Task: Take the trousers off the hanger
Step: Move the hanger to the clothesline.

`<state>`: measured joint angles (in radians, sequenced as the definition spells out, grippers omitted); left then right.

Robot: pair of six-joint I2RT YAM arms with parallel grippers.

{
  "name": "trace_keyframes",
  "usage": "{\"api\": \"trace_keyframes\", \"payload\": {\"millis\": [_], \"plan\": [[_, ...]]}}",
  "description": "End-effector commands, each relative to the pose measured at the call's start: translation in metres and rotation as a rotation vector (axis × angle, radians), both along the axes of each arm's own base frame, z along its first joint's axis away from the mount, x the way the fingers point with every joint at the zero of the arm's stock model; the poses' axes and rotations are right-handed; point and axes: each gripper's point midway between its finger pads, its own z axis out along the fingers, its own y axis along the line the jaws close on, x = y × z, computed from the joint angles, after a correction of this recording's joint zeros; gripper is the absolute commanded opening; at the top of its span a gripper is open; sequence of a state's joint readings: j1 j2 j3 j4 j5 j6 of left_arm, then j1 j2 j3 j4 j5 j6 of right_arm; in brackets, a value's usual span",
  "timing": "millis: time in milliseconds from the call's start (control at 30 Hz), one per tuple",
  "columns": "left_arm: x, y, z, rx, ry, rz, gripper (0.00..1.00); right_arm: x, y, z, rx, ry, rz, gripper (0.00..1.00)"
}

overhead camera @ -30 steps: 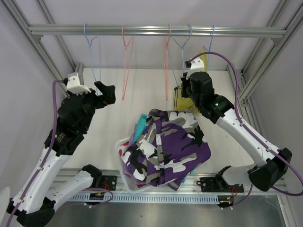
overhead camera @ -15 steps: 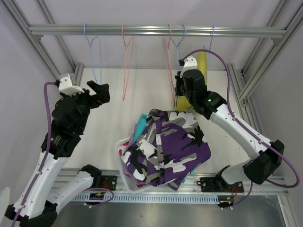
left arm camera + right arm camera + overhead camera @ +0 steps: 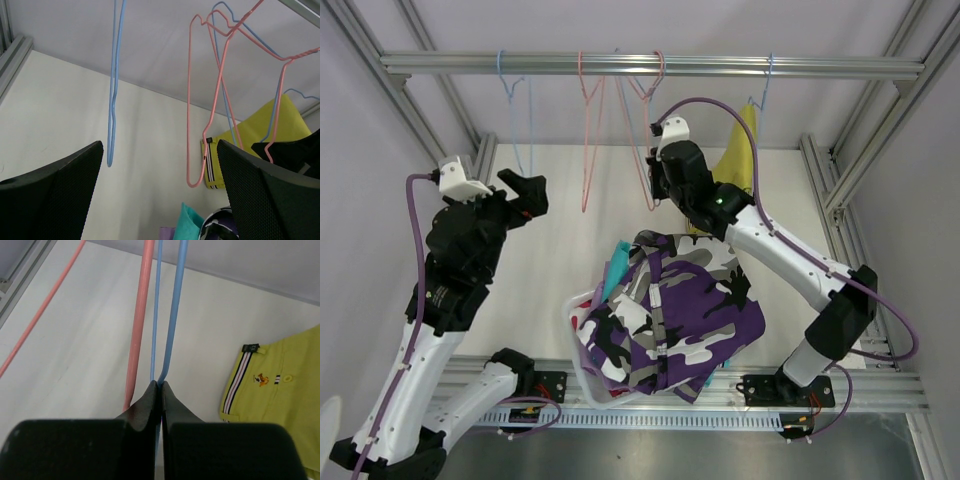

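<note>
Left arm: raised, elbow bent, wrist lifted toward rear left. Left gripper (image 3: 524, 190): jaws spread wide, pointing rearward and up.
Right arm: stretched long toward centre rear, forearm angled up-left. Right gripper (image 3: 160, 386): fingers pressed together, tips pinching blue hanger wire (image 3: 171, 325).
Grippers well apart.

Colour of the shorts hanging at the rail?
Yellow-green shorts, striped side band; best in right wrist view.
</note>
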<state>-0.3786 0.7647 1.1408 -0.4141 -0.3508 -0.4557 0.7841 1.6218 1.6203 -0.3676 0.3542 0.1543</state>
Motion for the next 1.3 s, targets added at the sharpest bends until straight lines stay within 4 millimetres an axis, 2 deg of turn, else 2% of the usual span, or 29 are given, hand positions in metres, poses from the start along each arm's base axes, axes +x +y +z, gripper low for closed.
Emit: {"api": "trace_keyframes", "payload": {"millis": [0, 200, 400, 433, 500, 633, 867, 1133, 1267], "plan": [[-0.002, 0.001, 0.008, -0.031, -0.022, -0.004, 0.99, 0.004, 0.022, 0.013, 0.039, -0.028, 0.020, 0.00], [-0.002, 0.003, 0.008, -0.043, -0.021, -0.005, 1.00, 0.010, 0.047, 0.007, 0.037, -0.022, 0.045, 0.00], [0.000, 0.005, 0.007, -0.048, -0.015, 0.000, 0.99, 0.012, 0.060, 0.005, 0.039, -0.015, 0.060, 0.00], [0.000, 0.005, 0.006, -0.047, -0.014, 0.001, 1.00, 0.013, 0.059, 0.008, 0.040, -0.020, 0.053, 0.00], [0.000, 0.007, 0.007, -0.051, -0.012, 0.009, 0.99, 0.013, 0.055, 0.009, 0.030, -0.025, 0.036, 0.10], [0.001, 0.008, 0.004, -0.054, -0.001, 0.013, 1.00, 0.007, 0.047, 0.021, 0.019, -0.049, 0.026, 0.13], [0.004, 0.009, 0.001, -0.048, 0.008, 0.014, 0.99, -0.007, 0.028, 0.041, 0.015, -0.070, 0.006, 0.39], [0.009, 0.008, -0.002, -0.047, 0.025, 0.004, 0.99, -0.037, 0.008, 0.078, 0.064, -0.118, 0.012, 0.46], [0.010, 0.008, -0.002, -0.044, 0.030, 0.000, 1.00, -0.050, -0.001, 0.090, 0.071, -0.130, 0.012, 0.55]]}}
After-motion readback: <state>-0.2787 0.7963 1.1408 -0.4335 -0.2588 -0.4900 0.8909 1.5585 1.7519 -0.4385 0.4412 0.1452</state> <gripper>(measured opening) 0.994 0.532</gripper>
